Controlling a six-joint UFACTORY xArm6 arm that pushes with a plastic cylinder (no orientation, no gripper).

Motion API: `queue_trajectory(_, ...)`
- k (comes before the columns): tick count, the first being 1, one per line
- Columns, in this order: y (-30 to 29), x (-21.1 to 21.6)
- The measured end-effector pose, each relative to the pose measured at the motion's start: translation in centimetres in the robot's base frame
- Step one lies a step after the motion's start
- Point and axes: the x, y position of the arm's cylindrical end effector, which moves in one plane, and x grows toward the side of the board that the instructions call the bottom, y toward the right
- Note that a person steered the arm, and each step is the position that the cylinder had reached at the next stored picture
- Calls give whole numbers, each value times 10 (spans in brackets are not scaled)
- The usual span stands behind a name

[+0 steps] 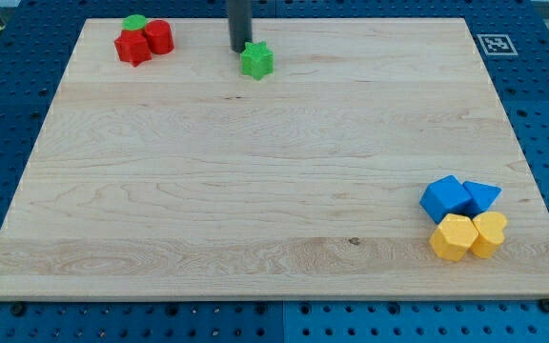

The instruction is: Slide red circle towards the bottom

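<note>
Resting my tip (239,50) on the desk (255,191) near the view's top, just left of the green star (256,61), I have no jaws to open or close, only a rod. My target, the red circle (159,36), sits well to the left, touching a red star (132,48) and a green circle (134,23). Approaching carelessly, I risk dragging those neighbours down with it, or nudging the green star.
</note>
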Motion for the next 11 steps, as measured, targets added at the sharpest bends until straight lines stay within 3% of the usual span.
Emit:
queue_trajectory(2, -41, -49)
queue_trajectory(5, -113, -60)
queue_trajectory(8, -109, -7)
queue_trajectory(10, -82, 54)
queue_trajectory(11, -103, 75)
